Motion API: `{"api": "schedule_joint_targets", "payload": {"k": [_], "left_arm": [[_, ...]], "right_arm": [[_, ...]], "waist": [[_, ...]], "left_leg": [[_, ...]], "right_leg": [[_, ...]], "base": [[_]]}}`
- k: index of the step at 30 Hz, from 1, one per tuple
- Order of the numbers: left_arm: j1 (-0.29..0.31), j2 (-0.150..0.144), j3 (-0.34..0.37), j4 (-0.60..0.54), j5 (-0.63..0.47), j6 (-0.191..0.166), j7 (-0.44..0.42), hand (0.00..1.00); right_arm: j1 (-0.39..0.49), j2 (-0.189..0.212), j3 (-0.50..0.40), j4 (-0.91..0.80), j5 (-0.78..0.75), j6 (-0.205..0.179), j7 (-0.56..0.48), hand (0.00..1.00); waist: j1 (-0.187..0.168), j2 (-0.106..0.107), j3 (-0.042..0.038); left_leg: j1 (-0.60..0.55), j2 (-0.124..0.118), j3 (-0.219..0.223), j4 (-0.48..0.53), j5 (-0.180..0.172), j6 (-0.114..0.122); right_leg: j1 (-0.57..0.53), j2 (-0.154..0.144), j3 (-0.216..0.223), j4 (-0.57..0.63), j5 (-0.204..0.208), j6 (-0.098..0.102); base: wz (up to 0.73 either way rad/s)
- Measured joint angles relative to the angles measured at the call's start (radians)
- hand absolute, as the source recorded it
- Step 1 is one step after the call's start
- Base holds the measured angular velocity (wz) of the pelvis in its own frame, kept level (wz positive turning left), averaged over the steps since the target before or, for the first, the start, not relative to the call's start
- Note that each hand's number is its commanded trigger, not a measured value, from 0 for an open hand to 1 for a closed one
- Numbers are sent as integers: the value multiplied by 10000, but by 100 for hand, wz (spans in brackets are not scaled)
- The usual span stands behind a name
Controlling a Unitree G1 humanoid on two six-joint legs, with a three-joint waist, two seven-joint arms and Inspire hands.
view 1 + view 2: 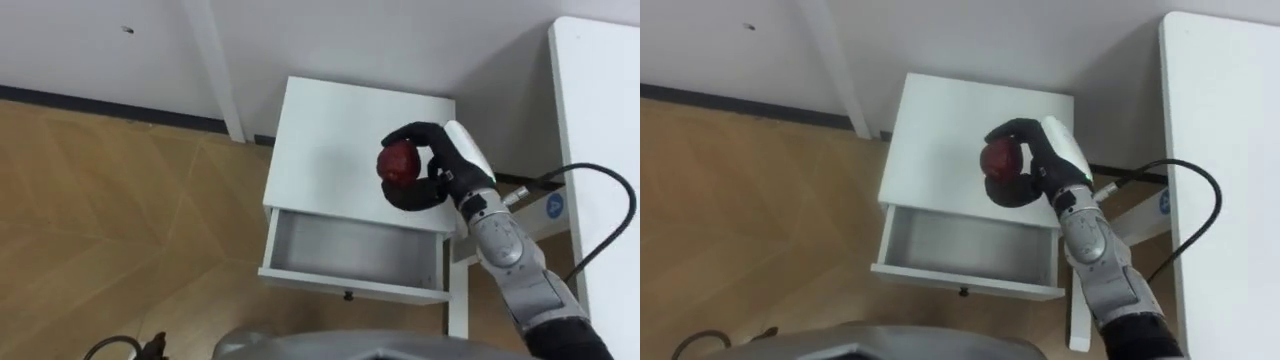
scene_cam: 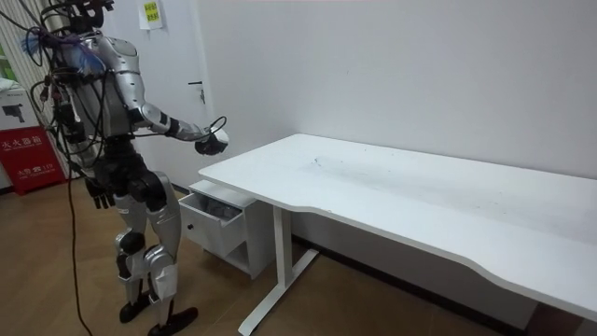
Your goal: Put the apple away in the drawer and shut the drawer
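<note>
Apple point(image 1: 398, 162) is sitting in the right hand point(image 1: 445, 172), with fingers and thumb curling around it from the right and gripping it firmly. Hand and apple are hovering over the right part of the white cabinet point(image 1: 325, 140) top, not yet over the opening. Drawer point(image 1: 340, 283) is standing pulled out on the near side of the cabinet, toward the robot, and its inside is looking bare. Small dark knob point(image 1: 348, 296) is showing on the drawer front. White table point(image 1: 600, 130) is running along the right, just beside the cabinet, with wood floor point(image 1: 120, 200) to the left.

In the room view the robot is standing upright facing the cabinet at the table's end. Left hand point(image 2: 97, 192) is hanging by its hip, fully open.

Step in hand, by my read: carrying the apple to the drawer, placing not yet done. Next move is likely calling for bringing the hand nearer and lower until the apple is over the drawer's inside, then letting go. After that comes pushing the front in to shut it.
</note>
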Motion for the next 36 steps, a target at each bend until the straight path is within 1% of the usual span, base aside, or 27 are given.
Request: {"api": "schedule_joint_targets", "payload": {"k": [1, 5, 9, 11, 15, 16, 17, 18, 19, 20, 23, 36], "left_arm": [[-37, 7, -109, 1, 0, 2, 8, 0], [-81, -15, -361, 12, -1, 67, 5, 0], [-94, -21, -367, 28, 6, 116, 6, 0], [-97, -21, -372, 23, 8, 129, 6, 0], [-125, -19, -373, 3, 9, 172, 9, 0], [-126, -19, -373, -9, 15, 172, 16, 0], [-118, -21, -375, -6, 17, 179, 18, 0], [-112, -20, -375, -6, 17, 183, 20, 0], [-117, -20, -375, -8, 18, 185, 35, 0], [-131, -20, -375, -12, 19, 185, 47, 0], [-136, -19, -369, -13, 22, 184, 83, 0], [-138, -19, -367, 2, 102, 181, 105, 0]], "right_arm": [[7, 49, 163, 1, -54, 90, 178, 100], [66, 200, 569, 27, -110, 374, 621, 100], [315, 243, 568, 84, -127, 398, 681, 100], [447, 244, 571, 125, -158, 488, 762, 100], [448, 243, 568, 427, -440, 558, 787, 100], [450, 241, 565, 443, -584, 603, 842, 100], [473, 241, 564, 453, -622, 607, 859, 100], [495, 241, 564, 453, -663, 607, 861, 71], [512, 240, 564, 453, -795, 607, 873, 10], [512, 240, 564, 453, -893, 608, 891, 0], [585, 239, 557, 456, -937, 607, 927, 0], [645, 240, 505, 542, -932, 604, 952, 0]], "waist": [[-13, -15, 6], [-15, -18, 7], [-10, -17, 14], [-27, -10, 18], [-39, 16, 19], [-40, 4, 7], [-44, 31, 22], [-43, 54, 25], [-50, 66, 18], [-53, 87, 19], [-45, 103, 3], [-46, 91, -4]], "left_leg": [[-38, -2, 18, 2, 0, 0], [-175, -37, 21, 63, 2, 5], [-284, -35, -32, 145, 2, 5], [-371, -38, -90, 212, 1, 5], [-511, -44, -134, 288, 1, 6], [-573, -45, -134, 312, 2, 6], [-578, -46, -135, 314, 2, 7], [-577, -45, -135, 314, 2, 7], [-577, -45, -135, 313, 2, 6], [-577, -45, -135, 312, 2, 7], [-572, -48, -129, 305, 2, 6], [-563, -55, -140, 300, 4, 10]], "right_leg": [[-22, -4, -89, 0, 0, 0], [-122, -12, -134, 2, 0, 0], [-145, -23, -260, 2, 0, 0], [-162, -37, -377, 2, -1, 1], [-254, -43, -397, 12, -1, 1], [-313, -44, -396, 13, -1, 1], [-315, -44, -396, 13, -1, 1], [-315, -43, -397, 14, -1, 1], [-315, -42, -397, 14, -1, 1], [-317, -42, -398, 13, -1, 1], [-317, -39, -397, 12, -1, 1], [-316, -44, -359, 12, -1, 1]], "base": [[0], [1], [8], [10], [3], [0], [0], [0], [0], [0], [0], [0]]}}
